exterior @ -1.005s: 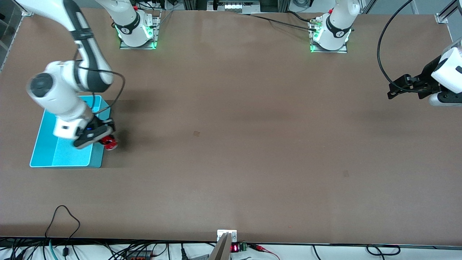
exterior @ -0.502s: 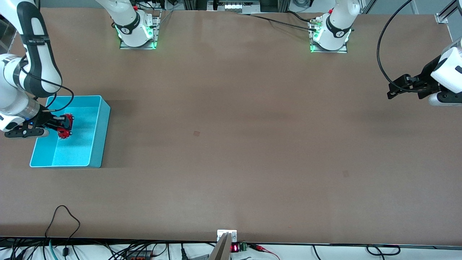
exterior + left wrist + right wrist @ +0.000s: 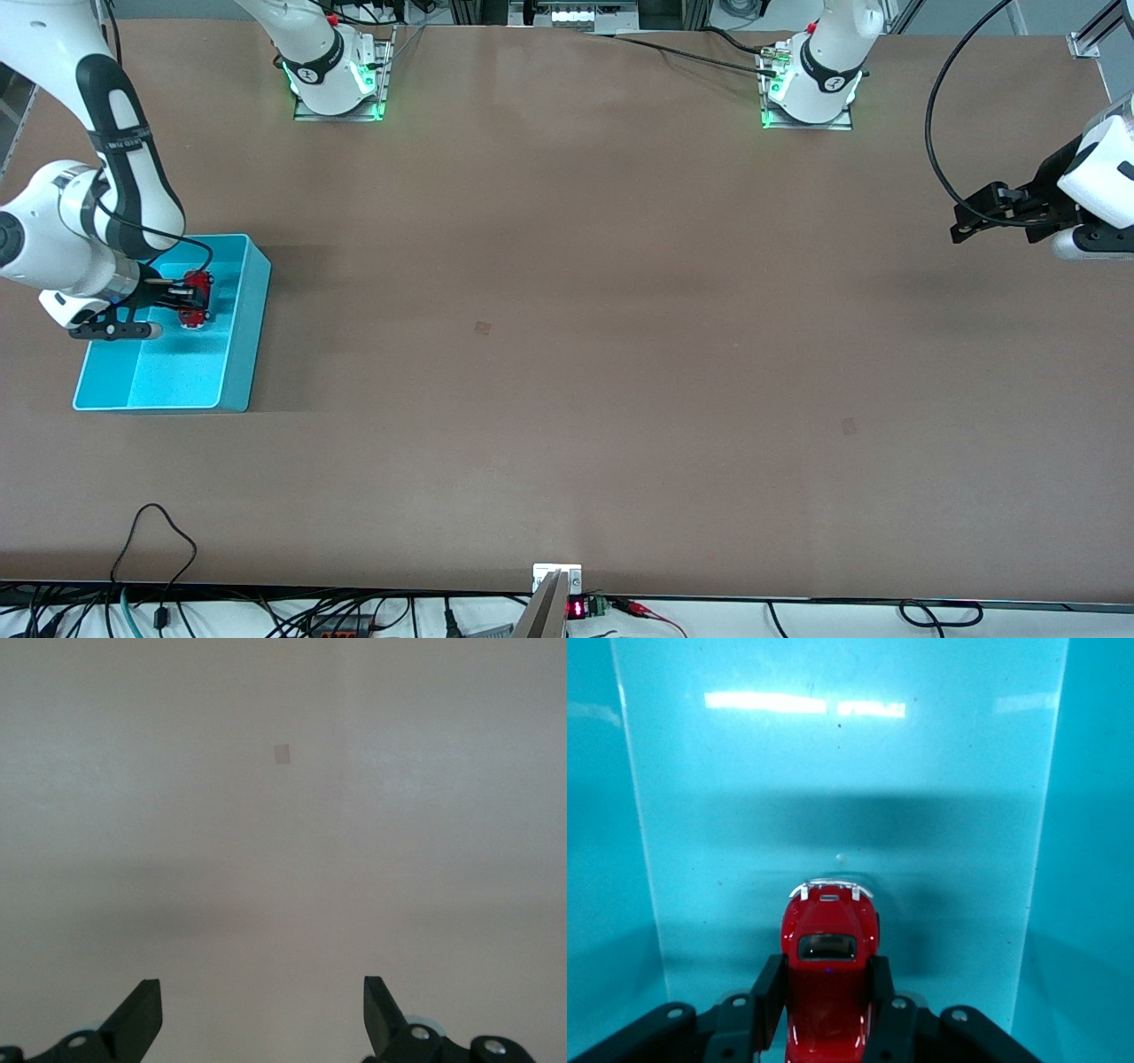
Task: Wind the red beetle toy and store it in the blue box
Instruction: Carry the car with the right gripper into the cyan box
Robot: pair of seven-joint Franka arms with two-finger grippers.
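The red beetle toy [image 3: 195,299] is held in my right gripper [image 3: 190,299], which is shut on its sides over the inside of the blue box [image 3: 237,354]. In the right wrist view the red beetle toy [image 3: 829,948] sits between the two dark fingers [image 3: 769,992], with the blue box's flat bottom [image 3: 833,771] below it. The box stands at the right arm's end of the table. My left gripper [image 3: 970,227] is open and empty, held above the bare table at the left arm's end; in the left wrist view the left gripper [image 3: 262,1010] shows spread fingertips.
The brown table [image 3: 567,354] has a small dark mark [image 3: 482,328] near its middle. The two arm bases [image 3: 337,80] stand along the edge farthest from the front camera. Cables lie along the nearest edge [image 3: 151,532].
My right gripper, with the red toy in it, went from beside the box's outer wall to over the box's inside, then shifted a little toward the table's middle. The left arm has not moved.
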